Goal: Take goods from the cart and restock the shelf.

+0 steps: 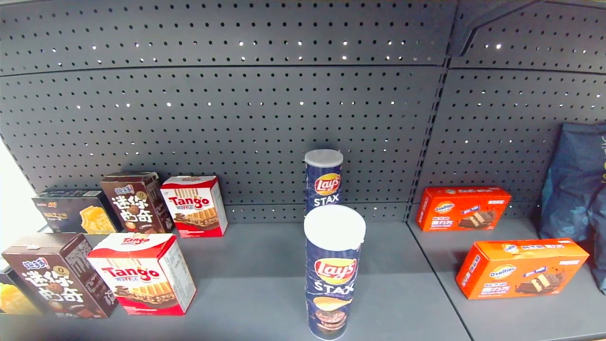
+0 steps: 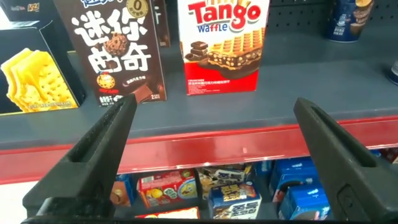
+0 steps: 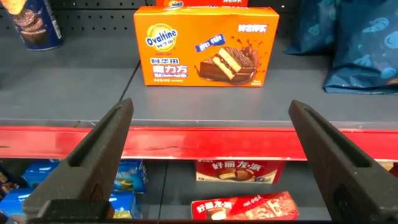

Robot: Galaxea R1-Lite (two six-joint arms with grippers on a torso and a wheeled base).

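The left gripper (image 2: 214, 104) hangs before the dark grey metal shelf (image 2: 273, 102). Its 2 black fingers (image 2: 93, 162) are spread wide, and the shelf's red front strip (image 2: 205, 146) runs across the gap.

Straight beyond that gap a red-and-white cardboard waffle box (image 2: 224, 43) stands upright. Beyond 1 fingertip, just beside the waffle box, stands a dark brown cardboard biscuit box (image 2: 118, 50), and farther out past that finger is a black box with a yellow cracker picture (image 2: 34, 71). Well past the other finger is the foot of a dark blue cylindrical crisp can (image 2: 351, 18). Under the fingers, below the strip, blue packs (image 2: 298, 186) sit on a lower level.

The right gripper (image 3: 209, 106) has its 2 fingers (image 3: 93, 162) spread just as wide. Beyond their gap an orange cardboard cake box (image 3: 205, 46) lies on its long side, face forward. A dark blue soft bag (image 3: 360, 43) lies past 1 finger, and a red-and-white flat box (image 3: 239, 171) sits below the strip.

From the head, 2 such cans stand upright in mid shelf, the front can (image 1: 333, 274) ahead of the rear can (image 1: 324, 182). A second orange box (image 1: 461, 208) rests against the perforated back panel (image 1: 236, 118).
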